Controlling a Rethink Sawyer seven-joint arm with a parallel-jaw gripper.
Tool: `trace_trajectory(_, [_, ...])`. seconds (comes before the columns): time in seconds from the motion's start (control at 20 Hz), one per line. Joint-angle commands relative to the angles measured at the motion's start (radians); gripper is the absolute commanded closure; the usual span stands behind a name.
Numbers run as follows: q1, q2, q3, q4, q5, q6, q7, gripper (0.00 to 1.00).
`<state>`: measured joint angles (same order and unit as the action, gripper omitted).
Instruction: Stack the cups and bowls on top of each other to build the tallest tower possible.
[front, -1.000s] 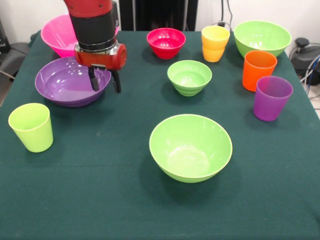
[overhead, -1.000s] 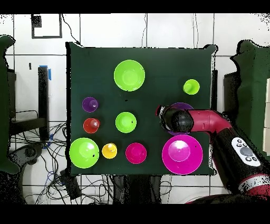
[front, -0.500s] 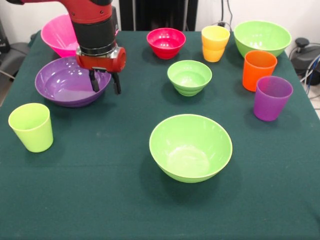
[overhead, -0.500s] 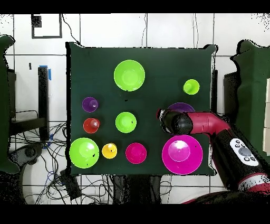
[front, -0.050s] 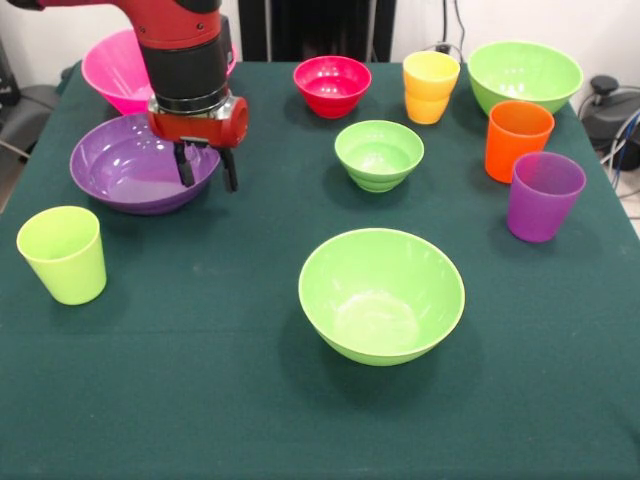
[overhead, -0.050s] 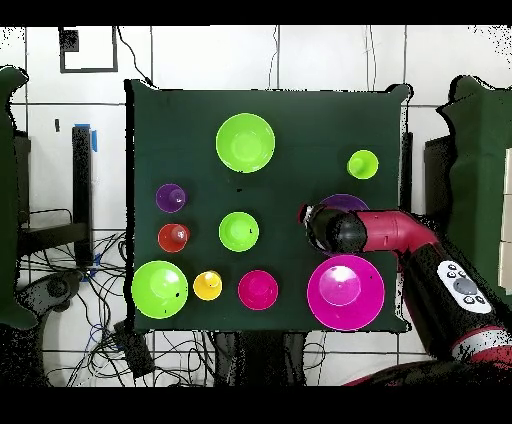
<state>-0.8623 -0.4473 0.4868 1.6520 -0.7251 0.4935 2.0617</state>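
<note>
Six bowls are sitting apart and upright on the bench: pink bowl (front, -0.050s: 112, 68), shallow purple bowl (front, -0.050s: 130, 165), red bowl (front, -0.050s: 332, 84) and three lime green bowls (front, -0.050s: 381, 295). Four cups are standing upright: lime green cup (front, -0.050s: 63, 254), yellow-orange cup (front, -0.050s: 430, 87), orange cup (front, -0.050s: 517, 139), purple cup (front, -0.050s: 543, 195).

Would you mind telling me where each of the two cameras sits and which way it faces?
Front view: across the table from the robot, looking down at it; the arm's red and black wrist and open gripper show over the purple bowl.
Overhead view: above the table, looking straight down; part of the arm shows, reaching in from the lower right.
Both share the table, cups, bowls and gripper.
</note>
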Motion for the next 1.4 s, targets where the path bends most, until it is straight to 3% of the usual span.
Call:
trace_trajectory(0.05, [0.029, 0.058, 0.026, -0.117, -0.086, 0.124, -0.292, 0.0])
trace_trajectory(0.65, [0.033, 0.013, 0.026, -0.072, -0.068, 0.118, -0.253, 0.0])
trace_trajectory(0.7, [0.035, 0.01, 0.024, -0.071, -0.069, 0.116, -0.249, 1.0])
trace_trajectory(1.4, [0.032, 0.0, 0.033, -0.056, -0.077, 0.08, -0.223, 1.0])
